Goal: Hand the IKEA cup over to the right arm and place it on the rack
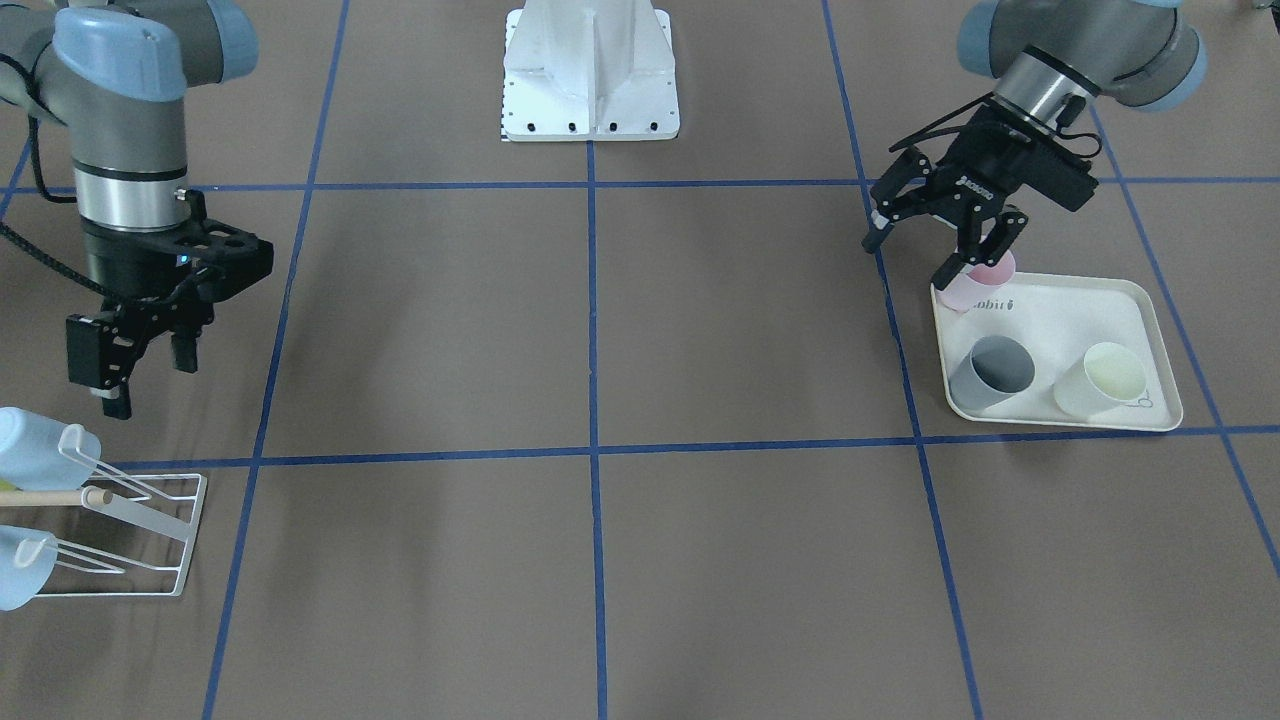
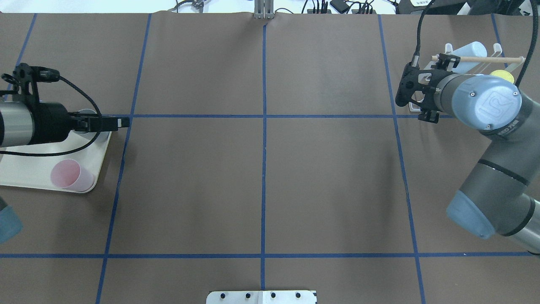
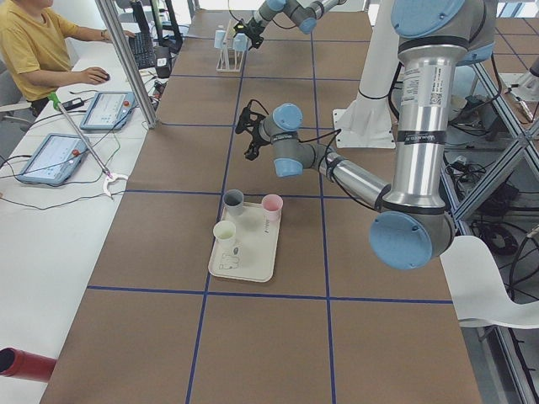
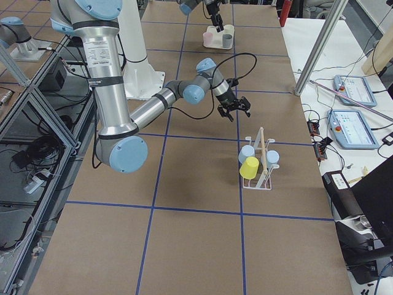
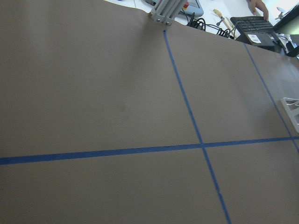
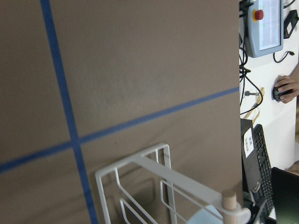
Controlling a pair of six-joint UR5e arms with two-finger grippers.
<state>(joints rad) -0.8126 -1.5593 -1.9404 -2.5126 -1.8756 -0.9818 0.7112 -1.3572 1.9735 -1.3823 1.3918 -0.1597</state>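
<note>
The IKEA cup (image 1: 985, 278) to be moved is probably the pink one, standing mouth-up at the upper-left corner of the cream tray (image 1: 1070, 320) in the front-facing view, with a grey cup (image 1: 992, 372) and a cream cup (image 1: 1100, 380) lower down on the same tray. Which of the three is meant cannot be told for certain. It looks like a small plastic tumbler: likely light, stiff enough to hold its shape, with a thin, smooth, tapered wall that could slip upward out of a loose pinch, and hardly fragile. A sensible hold would be across the wall near the rim, or one finger inside the mouth, leaving the lower body free for the other arm to take. The left gripper (image 1: 912, 258) hangs above that corner of the tray with its jaws spread wide and nothing between them. One fingertip overlaps the pink rim in the front-facing view, but the overhead view shows the gripper apart from that cup, so contact seems unlikely. The right gripper (image 1: 150, 380), at the left of the front-facing view, also has its jaws parted and is empty. It hovers beside the rack (image 1: 150, 530), which already carries light-blue cups (image 1: 30, 445) and, in the right side view, a yellow cup (image 4: 249, 167).
</note>
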